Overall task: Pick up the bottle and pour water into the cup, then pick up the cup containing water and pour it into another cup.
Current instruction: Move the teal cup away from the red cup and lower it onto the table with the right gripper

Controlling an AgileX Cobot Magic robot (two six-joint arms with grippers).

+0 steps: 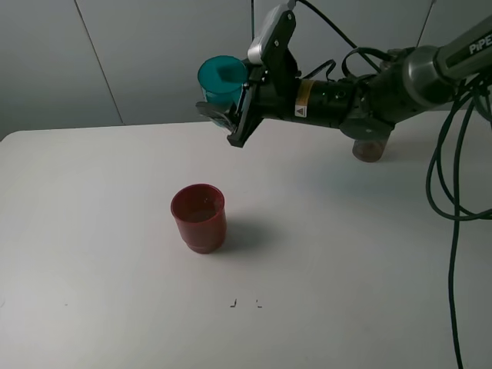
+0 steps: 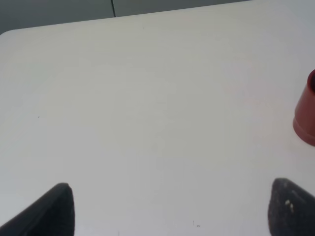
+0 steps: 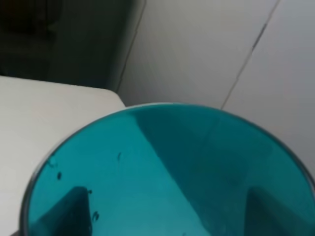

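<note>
While arm hides bottle [image 1: 369,150], right claw [image 1: 231,115] clamps cup [image 1: 221,79]; left claw [image 2: 167,211] spread.

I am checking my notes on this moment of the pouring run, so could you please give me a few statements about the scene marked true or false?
1. The right gripper holds the teal cup above the table. True.
2. The red cup lies on its side. False: it stands upright on the table.
3. The left gripper is shut on the red cup. False: it is open and empty, with the red cup off to one side.
4. The bottle stands behind the right arm, mostly hidden. True.
</note>
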